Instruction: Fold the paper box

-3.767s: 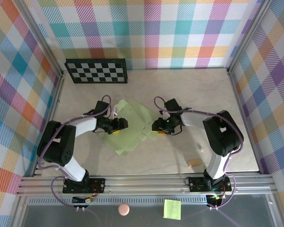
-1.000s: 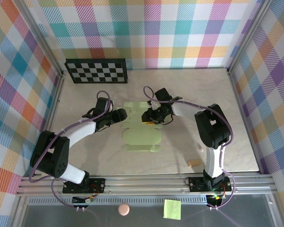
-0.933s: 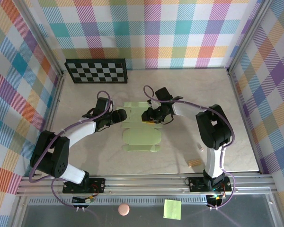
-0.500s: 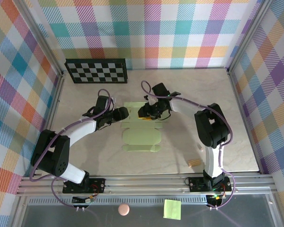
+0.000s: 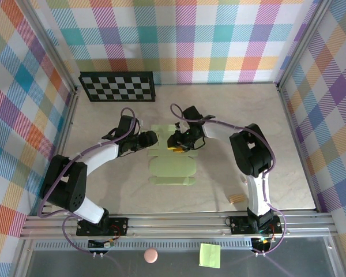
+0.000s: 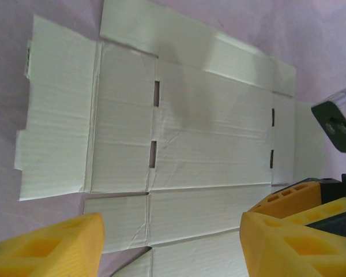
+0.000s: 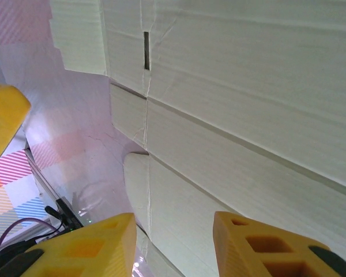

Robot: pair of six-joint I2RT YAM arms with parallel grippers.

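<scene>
The paper box (image 5: 172, 168), one sheet, lies under two parted pincers: left gripper (image 6: 172, 234) wide, right gripper (image 7: 174, 234) narrower.

The paper box (image 5: 172, 166), which had lain skewed and spread wide at mid-frame, came to lie squared up, narrower and a little further right in the frame. The left fingers (image 5: 151, 138) rose to its upper left edge. The right fingers (image 5: 174, 148) slid left and up over its upper part.
</scene>
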